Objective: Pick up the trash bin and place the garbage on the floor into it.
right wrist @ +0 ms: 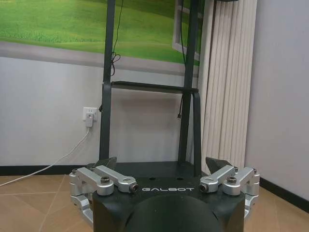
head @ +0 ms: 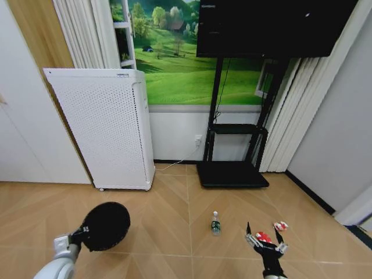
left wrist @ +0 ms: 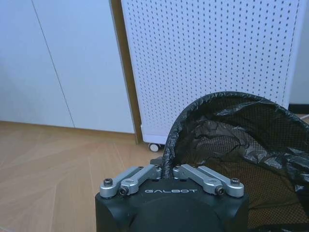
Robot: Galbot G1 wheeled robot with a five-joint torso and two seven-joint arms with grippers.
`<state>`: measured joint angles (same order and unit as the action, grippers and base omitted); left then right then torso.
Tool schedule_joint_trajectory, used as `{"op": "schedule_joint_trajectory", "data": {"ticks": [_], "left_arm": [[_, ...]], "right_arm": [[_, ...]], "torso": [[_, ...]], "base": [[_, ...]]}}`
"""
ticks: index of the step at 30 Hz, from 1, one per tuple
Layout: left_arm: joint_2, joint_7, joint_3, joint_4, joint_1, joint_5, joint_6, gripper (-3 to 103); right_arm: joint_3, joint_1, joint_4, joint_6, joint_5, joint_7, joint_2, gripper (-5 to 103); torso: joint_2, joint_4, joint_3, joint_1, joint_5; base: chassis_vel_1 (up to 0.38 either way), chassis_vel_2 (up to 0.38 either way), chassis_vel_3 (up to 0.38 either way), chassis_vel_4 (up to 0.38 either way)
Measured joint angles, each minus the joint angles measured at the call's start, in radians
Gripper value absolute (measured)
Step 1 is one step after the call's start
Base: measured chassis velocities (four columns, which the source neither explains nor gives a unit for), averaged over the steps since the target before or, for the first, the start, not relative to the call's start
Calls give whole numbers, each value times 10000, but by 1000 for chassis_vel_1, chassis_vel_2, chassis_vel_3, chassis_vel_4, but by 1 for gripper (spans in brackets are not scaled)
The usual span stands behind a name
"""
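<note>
**Bin held at near left, garbage on the floor at right**

The bin point(head: 106, 225) is held off the floor at the near left, tipped so that its dark open mouth is turned toward the head camera. It is gripped at the rim by the left gripper point(head: 81, 234). In the left wrist view the bin point(left wrist: 241, 145) is seen lined with a black bag, its rim pinched between the jaws of the left gripper point(left wrist: 166, 170), which are pressed together on it.

The bottle point(head: 215, 223) lies on its side on the wooden floor point(head: 174, 197), near the middle, well apart from the bin to its right. Farther right, two red-and-white wrappers are seen on the floor: one wrapper point(head: 263, 237) lies between the fingertips of the right gripper point(head: 263, 235) as seen from the head, though contact cannot be told; the other wrapper point(head: 281, 225) lies just beyond it, to the right.

The right gripper is held low at the near right with its jaws spread wide. In the right wrist view the right gripper point(right wrist: 162, 166) is shown with both fingers apart and nothing between them.

Behind the bin, at the far left, a white perforated box point(head: 104, 128) stands against the wall. A black TV stand point(head: 232, 168) is placed at the far middle, under a dark screen point(head: 273, 26), with a green landscape picture point(head: 174, 70) on the wall behind. A cable is run from a wall socket point(right wrist: 89, 116) beside the stand.
</note>
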<state>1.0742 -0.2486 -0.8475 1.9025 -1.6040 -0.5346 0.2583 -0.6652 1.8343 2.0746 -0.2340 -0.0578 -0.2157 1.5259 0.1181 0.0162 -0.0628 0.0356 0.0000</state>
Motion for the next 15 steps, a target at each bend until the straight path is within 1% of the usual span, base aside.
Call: {"op": "schedule_joint_trajectory", "data": {"ticks": [2,3,4,5,6,7,8,9,10,12,13,14,15], "left_arm": [[214,293,-327,375,-322,118,-403,4],[214,293,-327,375,-322,118,-403,4],[292,447,-424,491,-428,130,-607,4],[433,676,-536,677,-600,43,-945,4],[433,676,-536,677,-600,43,-945,4],[535,906,-557,903,-761,-390,-1178,4],[542,1008,-449,1086,-839,-938,-1205,4],[558,1094,-339,1213,-911,-1346,-1189,4],[558,1094,-339,1213,-911,-1346,-1189,4],[665,1127,-169,1467,-1042,-2047,-1005,4],[746,1027,-81,1585,-1076,-2408,-871,4],[746,1027,-81,1585,-1076,-2408,-871,4],[816,902,-9,1636,-1079,-2639,-782,4]], "right_arm": [[80,113,-17,-3,209,81,89,100],[80,113,-17,-3,209,81,89,100],[104,161,-18,33,337,80,105,100],[170,214,-18,240,614,-8,114,100],[170,214,-18,240,614,-8,114,100],[249,254,-36,459,853,-146,172,100],[342,298,-127,589,1009,-262,308,100],[424,298,-227,669,1139,-325,385,100],[424,298,-227,669,1139,-325,385,100],[613,218,-387,789,1268,-382,423,100],[712,182,-419,879,1208,-393,405,100],[712,182,-419,879,1208,-393,405,100],[753,165,-427,965,1085,-406,354,100]], "torso": [[0,-3,0,0,0],[0,-3,0,0,0],[0,2,0,0,1],[0,0,1,0,0],[0,0,1,0,0],[1,-3,1,0,0],[1,-2,1,0,0],[1,9,1,0,1],[1,9,1,0,1],[1,4,1,0,0],[2,1,1,-1,2],[2,1,1,-1,2],[2,-1,1,-1,1]], "base": [[0,0,0,0],[0,0,0,0],[0,0,0,0],[0,0,0,0],[0,0,0,0],[0,0,0,0],[0,0,0,0],[0,0,0,0],[0,0,0,0],[0,0,0,0],[0,0,0,0],[0,0,0,0],[0,0,0,0]]}}
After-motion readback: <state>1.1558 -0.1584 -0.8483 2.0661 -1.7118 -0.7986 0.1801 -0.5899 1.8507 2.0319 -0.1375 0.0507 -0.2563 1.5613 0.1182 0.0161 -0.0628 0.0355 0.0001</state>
